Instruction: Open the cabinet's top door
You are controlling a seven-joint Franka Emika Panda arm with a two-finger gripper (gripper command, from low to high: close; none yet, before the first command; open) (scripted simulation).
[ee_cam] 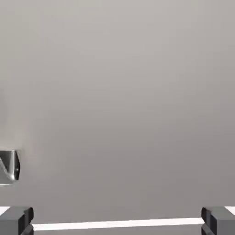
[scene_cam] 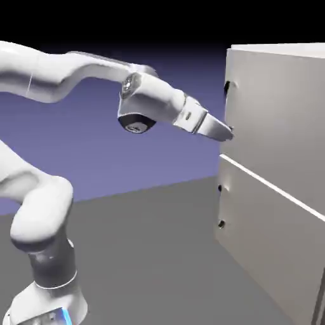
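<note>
Nearest: arm base at lower left of the exterior view, elbow folded, forearm reaching right twd the cabinet (scene_cam: 279,190). Desk (scene_cam: 146,254) is plain grey btwn base and cabinet.

Claw (scene_cam: 223,131) sits at the near edge of the top door (scene_cam: 279,120), low on the panel, just above the seam. Tips look touching or v. close to the door face; can't tell which from that angle. In the hand view the two finger tips (ee_cam: 16,219) sit far apart at the bottom corners w/ nothing btwn them, so claw is spread wide, holding nothing.

Hand view is filled w/ grey door panel; bright seam line (ee_cam: 117,224) runs across the bottom, and a bit of metal, prob. a handle mount (ee_cam: 9,166), pokes in at the left edge, off to the side of the claw's gap.

Handle of the top door (scene_cam: 228,87): dark mount shows on the edge, above the claw. Lower door (scene_cam: 273,247) below the seam, its own dark mounts on the edge.

Progress, as I judge it: approach mostly done, door looks shut, flush w/ the cabinet face. Left: line the claw up on the handle, close on it, pull the door out. So early, nothing grasped yet.
</note>
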